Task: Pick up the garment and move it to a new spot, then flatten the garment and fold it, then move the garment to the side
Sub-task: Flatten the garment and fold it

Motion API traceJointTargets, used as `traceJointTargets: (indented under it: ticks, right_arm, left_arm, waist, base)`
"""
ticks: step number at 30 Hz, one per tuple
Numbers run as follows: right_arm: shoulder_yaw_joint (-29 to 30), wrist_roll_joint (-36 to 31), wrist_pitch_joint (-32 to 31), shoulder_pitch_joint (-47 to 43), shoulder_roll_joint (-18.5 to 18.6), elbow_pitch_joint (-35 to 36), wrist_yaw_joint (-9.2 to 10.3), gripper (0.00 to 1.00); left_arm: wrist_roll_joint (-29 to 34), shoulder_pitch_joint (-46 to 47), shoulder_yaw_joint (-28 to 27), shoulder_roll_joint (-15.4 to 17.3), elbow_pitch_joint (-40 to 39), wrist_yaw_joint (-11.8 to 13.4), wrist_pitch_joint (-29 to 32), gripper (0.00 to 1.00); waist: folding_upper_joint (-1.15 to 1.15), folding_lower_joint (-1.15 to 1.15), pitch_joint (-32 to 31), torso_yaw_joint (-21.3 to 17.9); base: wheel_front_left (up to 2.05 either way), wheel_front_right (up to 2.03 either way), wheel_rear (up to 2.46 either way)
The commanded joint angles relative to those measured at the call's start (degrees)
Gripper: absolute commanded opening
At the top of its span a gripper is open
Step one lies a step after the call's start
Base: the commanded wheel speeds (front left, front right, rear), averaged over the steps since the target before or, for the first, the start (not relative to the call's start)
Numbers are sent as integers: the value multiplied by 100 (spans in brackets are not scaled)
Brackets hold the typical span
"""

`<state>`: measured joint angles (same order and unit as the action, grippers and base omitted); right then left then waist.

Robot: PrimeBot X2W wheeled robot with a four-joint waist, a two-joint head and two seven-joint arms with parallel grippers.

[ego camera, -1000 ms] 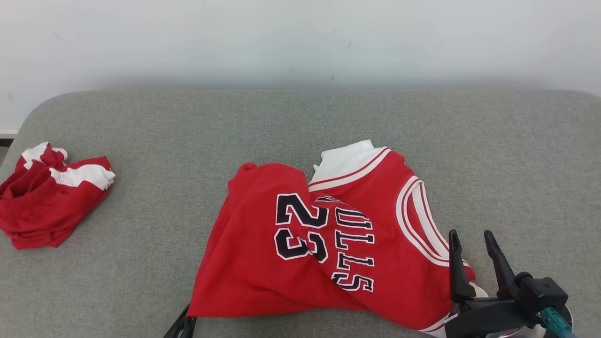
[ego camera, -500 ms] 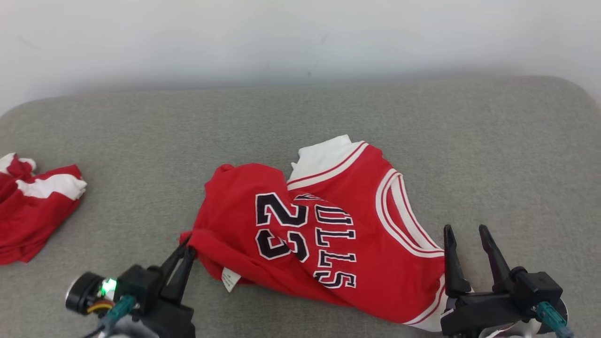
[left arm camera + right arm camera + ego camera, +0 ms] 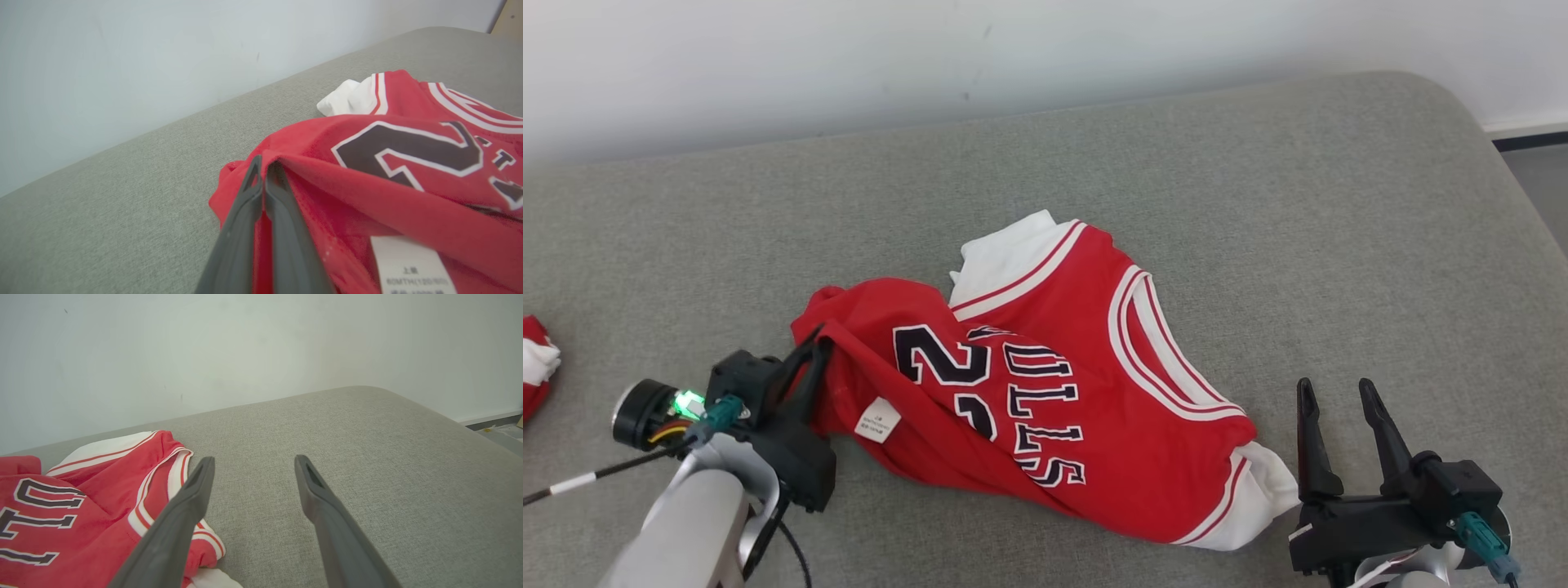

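The garment (image 3: 1045, 384) is a red jersey with white trim and dark "23" lettering, lying crumpled in the middle of the grey padded surface (image 3: 1258, 204). My left gripper (image 3: 818, 341) is shut on the garment's left edge, lifting a fold so that a white care label shows. In the left wrist view the two fingers (image 3: 245, 208) press together on the red cloth of the garment (image 3: 392, 163). My right gripper (image 3: 1331, 392) stands open just right of the garment's lower right corner, with nothing between its fingers (image 3: 184, 506), and the garment (image 3: 81, 506) lies to its left.
Another red and white cloth (image 3: 535, 367) lies at the far left edge of the head view. The padded surface ends at a rounded corner (image 3: 1462, 106) at the back right, with floor beyond. A pale wall (image 3: 931, 49) runs behind.
The head view has swung to the right. My left gripper has come up along the garment's left edge, raising and folding it over. The right gripper stays open but has moved a little to the right.
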<state>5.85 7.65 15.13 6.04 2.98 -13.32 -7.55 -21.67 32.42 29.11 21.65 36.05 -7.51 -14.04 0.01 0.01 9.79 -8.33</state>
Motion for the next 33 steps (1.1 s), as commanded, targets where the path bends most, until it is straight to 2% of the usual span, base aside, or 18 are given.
traceJointTargets:
  ticks: [1,3,4,5,6,14,20,24,33]
  right_arm:
    - [-9,9,2,27,-21,-5,13,100]
    - [18,6,2,10,-20,-38,13,100]
    - [29,2,2,2,-21,-49,13,100]
    - [25,2,2,3,-20,-67,13,100]
    - [34,2,2,7,-20,-80,13,100]
    - [59,52,2,-104,-19,-107,13,100]
    - [63,112,1,-199,-20,-119,13,100]
    - [38,118,1,-234,-19,-136,13,100]
    - [-56,87,1,-176,-19,-162,13,100]
  left_arm:
    - [-49,130,41,-17,151,8,-46,0]
    - [-80,359,31,-101,588,8,-101,0]
    - [-67,421,33,-142,690,9,-106,15]
    - [-41,471,31,-171,786,9,-116,74]
    - [-9,516,24,-206,839,9,-122,100]
    - [72,44,-336,-453,332,13,-118,100]
    - [264,-775,-710,-645,-875,140,-119,100]
    - [385,-1346,-790,-712,-1422,133,-119,100]
    - [468,-1669,-879,-778,-1493,71,-119,100]
  waist:
    - [-1,-1,48,-88]
    - [-1,-1,13,-80]
    - [-1,-1,1,-65]
    - [-1,-1,-11,-49]
    - [-1,-1,-25,-19]
    - [-1,-1,-204,324]
    - [-1,-1,-331,631]
    - [-1,-1,-392,764]
    - [-1,-1,-427,668]
  base:
    - [0,0,0]
    - [0,0,0]
    - [0,0,0]
    - [0,0,0]
    - [0,0,0]
    - [0,0,0]
    - [0,0,0]
    - [0,0,0]
    - [0,0,0]
